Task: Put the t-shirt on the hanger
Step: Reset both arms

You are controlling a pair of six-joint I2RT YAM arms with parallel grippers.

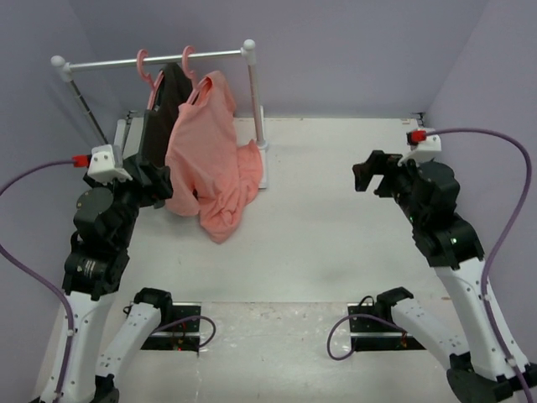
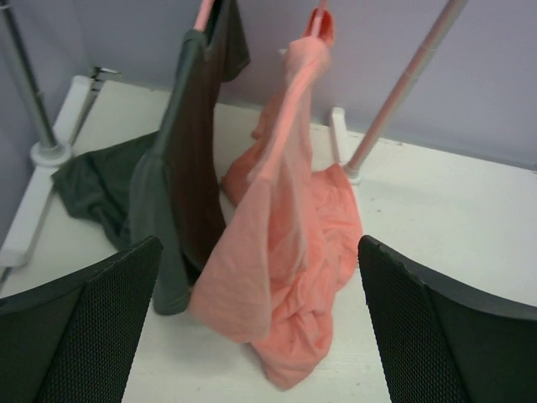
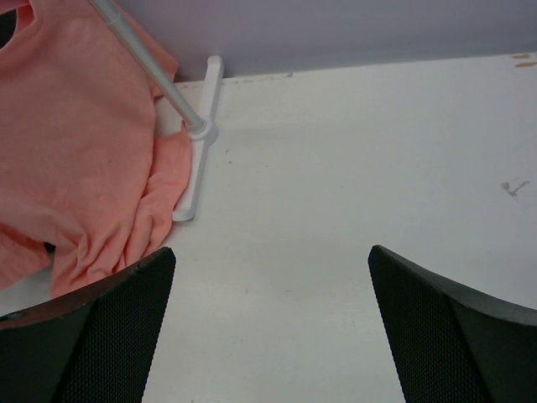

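In the top view, the t-shirt [image 1: 210, 155] hangs on the hanger [image 1: 188, 59], whose hook sits over the rail [image 1: 101, 62] of a rack standing at 11 o'clock on the table [image 1: 336, 218]. The shirt's lower part lies crumpled on the table. At its 9 o'clock side, touching it, a dark grey shirt [image 1: 174, 84] hangs from a second pink hanger [image 1: 146, 65]. The left gripper [image 1: 161, 186] is at 9 o'clock, near the garments' lower edges. The right gripper [image 1: 367, 174] is at 3 o'clock, well apart from them.

In the left wrist view, the gripper's jaws are spread wide and empty. The t-shirt is ahead at 12 o'clock, untouched, and the grey shirt is at 10 o'clock.

In the right wrist view, the jaws gape over bare table and hold nothing. The t-shirt is at 10 o'clock, bunched against the rack's foot [image 3: 197, 168].
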